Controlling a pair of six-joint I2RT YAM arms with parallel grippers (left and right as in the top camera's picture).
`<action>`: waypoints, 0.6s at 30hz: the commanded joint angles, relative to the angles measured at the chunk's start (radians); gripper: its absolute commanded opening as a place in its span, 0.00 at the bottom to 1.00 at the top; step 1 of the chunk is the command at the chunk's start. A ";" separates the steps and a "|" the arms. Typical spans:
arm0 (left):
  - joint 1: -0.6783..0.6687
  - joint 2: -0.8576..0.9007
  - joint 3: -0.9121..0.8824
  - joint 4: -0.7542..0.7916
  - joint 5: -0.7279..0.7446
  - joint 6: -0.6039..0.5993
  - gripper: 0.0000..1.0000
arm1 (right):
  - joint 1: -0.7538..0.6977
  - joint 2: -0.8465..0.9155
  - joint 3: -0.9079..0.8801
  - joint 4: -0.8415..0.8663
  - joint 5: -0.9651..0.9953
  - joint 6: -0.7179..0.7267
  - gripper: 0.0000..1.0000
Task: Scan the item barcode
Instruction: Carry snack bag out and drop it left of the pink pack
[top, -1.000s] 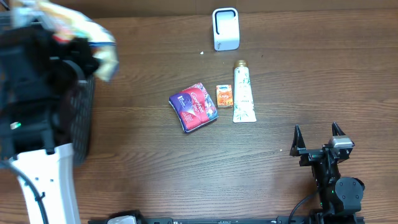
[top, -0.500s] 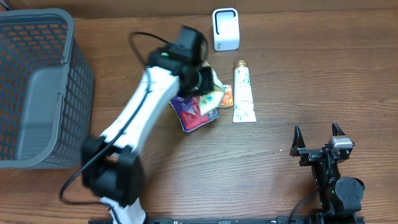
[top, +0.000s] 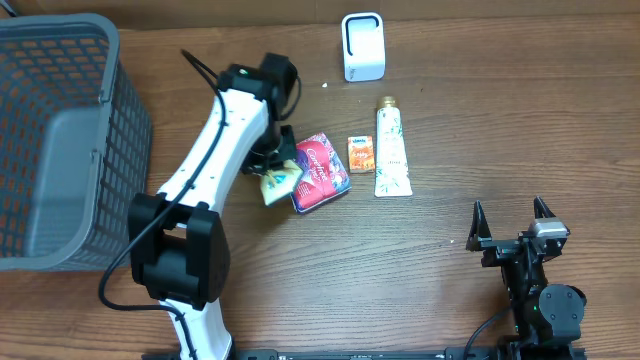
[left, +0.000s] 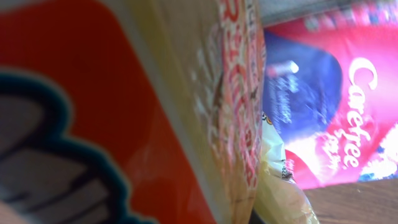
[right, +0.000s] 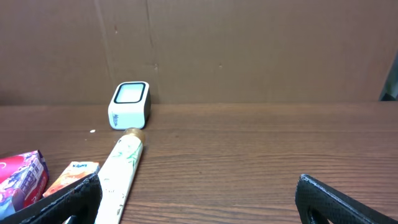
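While right claw (top: 509, 210) gapes, left claw (top: 268, 166) pinches yellow packet (top: 279, 183)

Your left wrist cam is mostly blocked by a blurred orange-and-yellow packet (left: 124, 93), very close to the lens. Right of it you get the red-and-blue Carefree pack (left: 329, 106). Wood table (left: 360, 202) shows bottom right.
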 joint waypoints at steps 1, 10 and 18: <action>0.019 -0.015 0.051 -0.051 -0.060 0.005 0.04 | -0.003 -0.008 -0.010 0.006 0.010 -0.007 1.00; 0.014 -0.015 -0.089 0.018 -0.006 0.014 0.20 | -0.003 -0.008 -0.010 0.006 0.010 -0.007 1.00; 0.024 -0.015 -0.026 -0.046 -0.006 0.014 0.64 | -0.003 -0.008 -0.010 0.006 0.010 -0.007 1.00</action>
